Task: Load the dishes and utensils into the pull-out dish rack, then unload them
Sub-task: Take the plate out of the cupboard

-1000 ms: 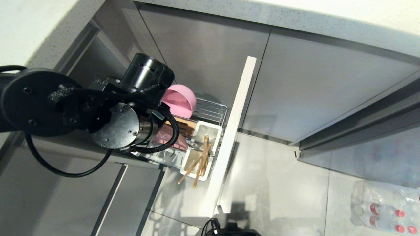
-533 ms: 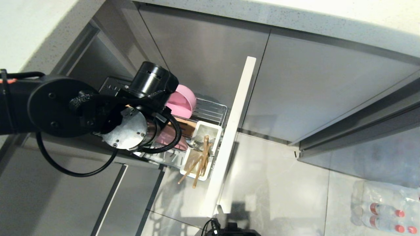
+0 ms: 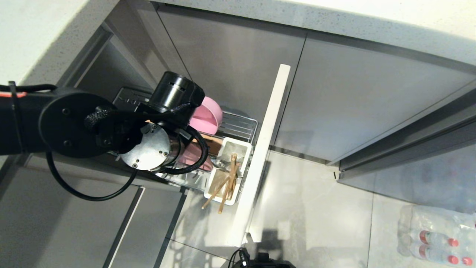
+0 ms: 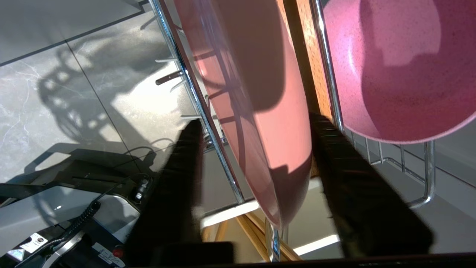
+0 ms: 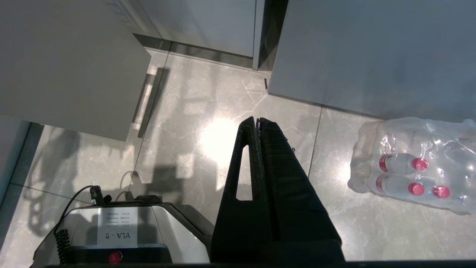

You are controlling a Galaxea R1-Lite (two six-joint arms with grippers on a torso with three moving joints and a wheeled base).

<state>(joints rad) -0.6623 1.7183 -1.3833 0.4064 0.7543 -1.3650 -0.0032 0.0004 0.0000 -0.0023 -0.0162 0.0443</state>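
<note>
left gripper [image 4: 256, 130]: reached down into the pull-out dish rack [image 3: 243, 124], fingers [image 4: 186, 160] straddling the pink plate's rim, one on each side. Gap visible between only the left pad and the plate, so jaws were apart and not clamped; no firm grasp shown.
pink plate [image 4: 260, 111]: stood on edge in the rack, just inside the chrome side wire; in the head view mostly hidden behind the left wrist, a pink sliver at [image 3: 193, 156].
pink bowl [image 3: 206, 115]: tipped on its side at the rack's 12 o'clock end, beside the wooden strip [image 4: 301, 44]; in the wrist view it sat just past the far finger, apart from it.
utensil cup [image 3: 228, 169]: white, at the rack's 5 o'clock corner, against the pale front panel [image 3: 266, 149].
chopsticks [image 3: 227, 186]: leaned in the cup, tips poking out past its 6 o'clock end.
spoon [image 3: 222, 162]: metal glint in the cup, details too small to tell.
right gripper [image 5: 259, 124]: parked, pointing at the floor, fingers pressed together, empty.
bottle pack [image 5: 416, 167]: shrink-wrapped, red caps, on the floor at 3 o'clock of the right gripper.
</note>
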